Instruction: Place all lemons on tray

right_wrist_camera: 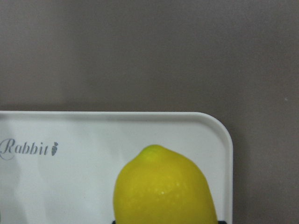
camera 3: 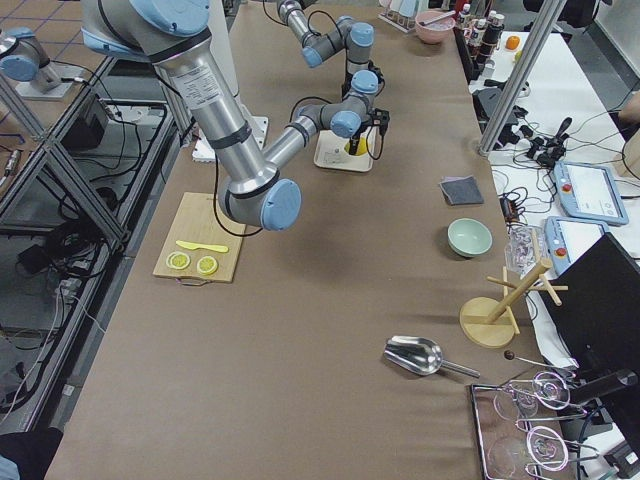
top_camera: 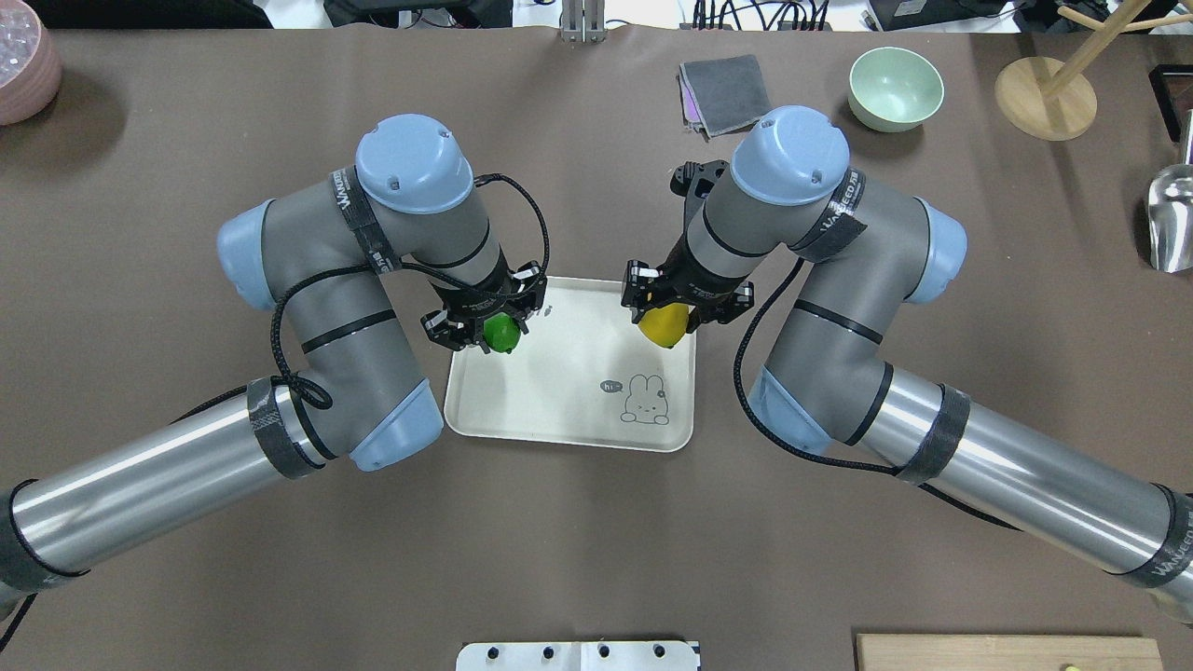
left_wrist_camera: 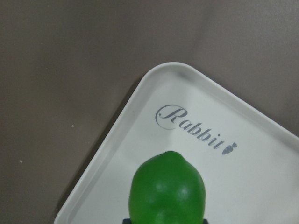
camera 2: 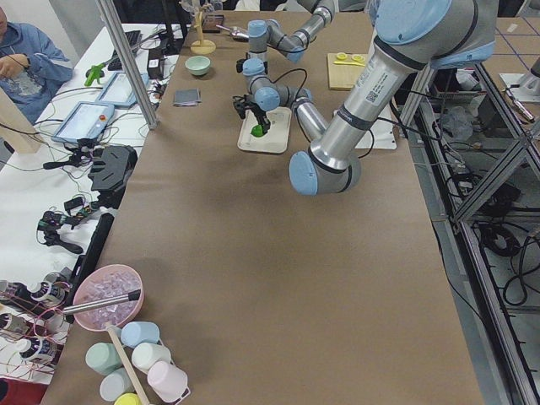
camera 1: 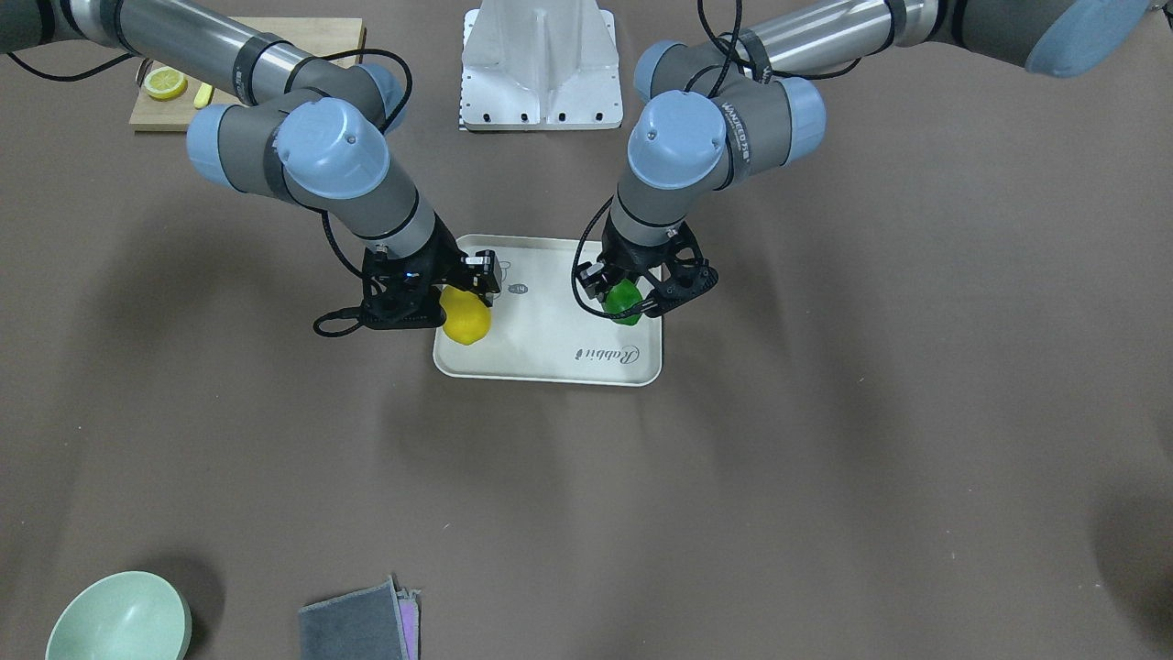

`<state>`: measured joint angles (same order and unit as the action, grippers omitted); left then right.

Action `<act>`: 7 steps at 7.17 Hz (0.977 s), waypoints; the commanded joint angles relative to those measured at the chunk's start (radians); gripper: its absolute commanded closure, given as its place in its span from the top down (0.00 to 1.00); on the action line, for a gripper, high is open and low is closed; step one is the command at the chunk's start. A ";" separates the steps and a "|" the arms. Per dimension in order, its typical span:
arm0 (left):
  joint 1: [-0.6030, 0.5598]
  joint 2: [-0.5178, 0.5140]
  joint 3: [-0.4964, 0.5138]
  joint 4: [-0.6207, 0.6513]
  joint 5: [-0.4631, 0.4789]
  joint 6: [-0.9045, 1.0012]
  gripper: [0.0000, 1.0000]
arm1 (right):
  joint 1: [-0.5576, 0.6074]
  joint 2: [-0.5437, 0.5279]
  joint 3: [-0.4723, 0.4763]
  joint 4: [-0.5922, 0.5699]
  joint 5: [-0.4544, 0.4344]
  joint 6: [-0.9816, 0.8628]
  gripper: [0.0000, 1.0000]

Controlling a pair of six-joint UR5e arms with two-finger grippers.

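Note:
The cream tray [top_camera: 569,410] with the rabbit drawing lies mid-table; it also shows in the front view [camera 1: 550,353]. My left gripper [top_camera: 500,323] is opening around the dark green lemon [top_camera: 503,335] over the tray's far left corner. The left wrist view shows that lemon [left_wrist_camera: 168,191] above the tray [left_wrist_camera: 261,182] near the "Rabbit" script. My right gripper [top_camera: 664,312] is shut on the yellow lemon [top_camera: 664,328] over the tray's far right corner. The right wrist view shows it [right_wrist_camera: 163,191] above the tray [right_wrist_camera: 93,133]. In the front view the green lemon [camera 1: 625,302] is right and the yellow lemon [camera 1: 465,319] left.
A wooden cutting board [camera 1: 156,115] with a lemon slice [camera 1: 165,84] lies near the robot's right side. A mint bowl [top_camera: 896,89] and a grey cloth [top_camera: 724,93] sit at the far edge. A wooden stand [top_camera: 1044,98], a metal scoop [top_camera: 1170,219] and a pink bowl [top_camera: 23,61] stand further out.

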<state>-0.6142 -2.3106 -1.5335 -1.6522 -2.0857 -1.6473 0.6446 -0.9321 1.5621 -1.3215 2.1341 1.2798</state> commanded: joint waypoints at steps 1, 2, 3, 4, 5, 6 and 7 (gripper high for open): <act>0.001 0.002 0.003 -0.014 0.001 -0.009 0.98 | -0.041 0.003 -0.007 0.005 -0.002 0.018 0.00; -0.004 0.002 -0.007 -0.011 -0.003 -0.003 0.98 | -0.061 -0.001 -0.007 0.007 -0.003 0.038 0.05; -0.016 0.046 -0.052 -0.003 -0.026 0.024 0.98 | -0.074 -0.004 -0.007 0.011 -0.005 0.055 0.60; -0.050 0.098 -0.115 0.038 -0.058 0.111 0.98 | -0.072 -0.005 -0.004 0.013 -0.011 0.058 1.00; -0.079 0.140 -0.172 0.098 -0.069 0.204 0.98 | -0.069 -0.001 0.004 0.011 -0.047 0.061 1.00; -0.100 0.216 -0.239 0.104 -0.071 0.260 0.98 | -0.053 -0.001 0.009 0.010 -0.046 0.059 1.00; -0.114 0.296 -0.284 0.103 -0.077 0.312 0.98 | 0.010 -0.011 0.031 -0.019 -0.037 0.059 1.00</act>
<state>-0.7070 -2.1046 -1.7544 -1.5586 -2.1553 -1.4045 0.6007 -0.9356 1.5735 -1.3173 2.0937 1.3389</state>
